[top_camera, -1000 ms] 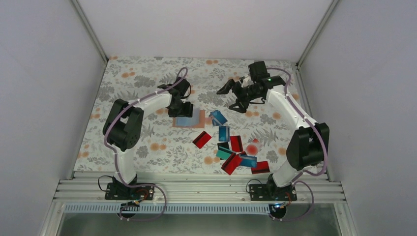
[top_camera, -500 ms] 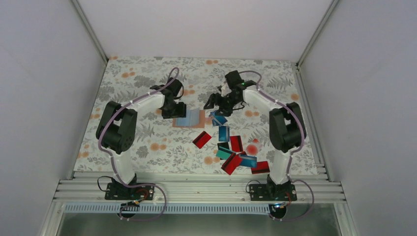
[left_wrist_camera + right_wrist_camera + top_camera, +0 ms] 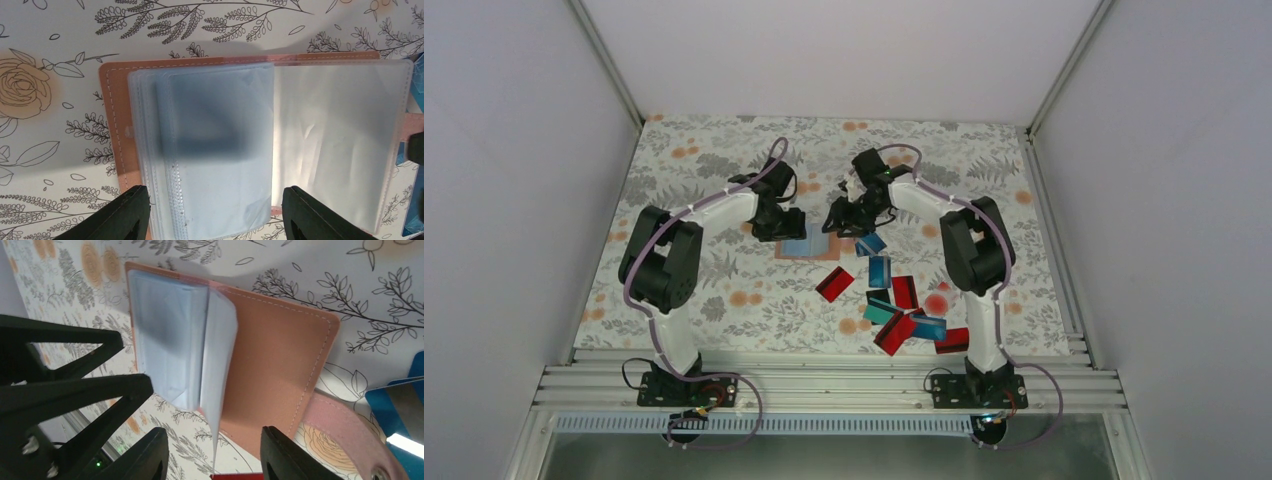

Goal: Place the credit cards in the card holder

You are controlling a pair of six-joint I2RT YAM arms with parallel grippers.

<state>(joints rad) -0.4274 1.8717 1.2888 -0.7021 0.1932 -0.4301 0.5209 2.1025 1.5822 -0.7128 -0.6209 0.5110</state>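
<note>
The card holder (image 3: 812, 246) lies open on the flowered cloth, a tan cover (image 3: 111, 125) with clear plastic sleeves (image 3: 220, 150). My left gripper (image 3: 215, 217) is open at its near edge, one finger on each side of the sleeve stack. My right gripper (image 3: 212, 460) is open over the holder's tan cover (image 3: 280, 360), and one sleeve (image 3: 220, 385) stands on edge between its fingers with a gap on both sides. Several credit cards lie loose to the right, among them a blue one (image 3: 871, 243), a red one (image 3: 835, 284) and a teal one (image 3: 882, 312). No card is held.
The holder's pink strap (image 3: 345, 432) with its snap trails toward a blue card (image 3: 400, 400). A red card's edge (image 3: 235, 476) shows just under my right fingers. In the top view the two grippers stand close together over the holder. White walls enclose the table.
The right arm has swung left and down from the far right to the holder, and its jaws have narrowed. The left gripper has shifted slightly left along the holder's edge.
</note>
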